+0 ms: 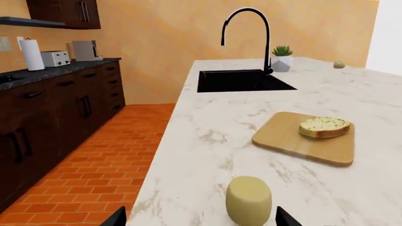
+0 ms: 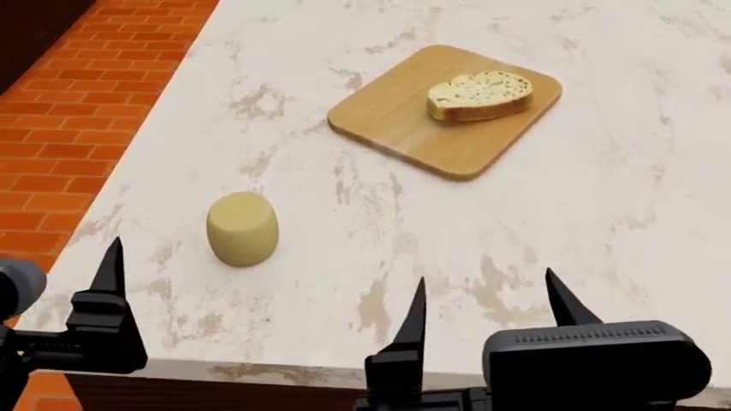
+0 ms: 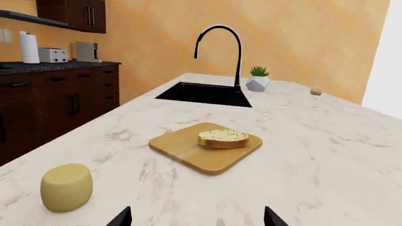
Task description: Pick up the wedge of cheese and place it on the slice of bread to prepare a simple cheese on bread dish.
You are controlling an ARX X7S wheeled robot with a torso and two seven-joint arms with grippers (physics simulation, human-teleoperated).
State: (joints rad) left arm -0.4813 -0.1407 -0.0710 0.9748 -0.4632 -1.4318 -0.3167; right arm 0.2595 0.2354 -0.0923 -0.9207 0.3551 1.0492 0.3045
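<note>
Marble counter [image 2: 594,214]: cheese [image 2: 242,228] near edge, bread [image 2: 480,94] on cutting board [image 2: 400,120]; both claws apart, empty.

This is a home kitchen. A white marble island [image 1: 207,141] holds a black sink [image 1: 242,81] with a curved black faucet [image 1: 248,33]. Dark wooden cabinets [image 1: 56,108] stand on an orange brick floor [image 1: 107,165].

One wedge of cheese [image 2: 242,228] is counted on the worktop [image 2: 594,214], near its front edge. One slice of bread [image 2: 480,94] is seen, carried by one cutting board [image 2: 395,116]. Two grippers are counted — the left gripper [image 1: 197,217] and the right gripper [image 2: 489,312]. One sink [image 1: 238,81] is set into the worktop's far end, with one faucet [image 1: 248,33] and one potted plant [image 1: 282,58] beside it — and one small pebble-like lump [image 1: 338,64] further along.
</note>
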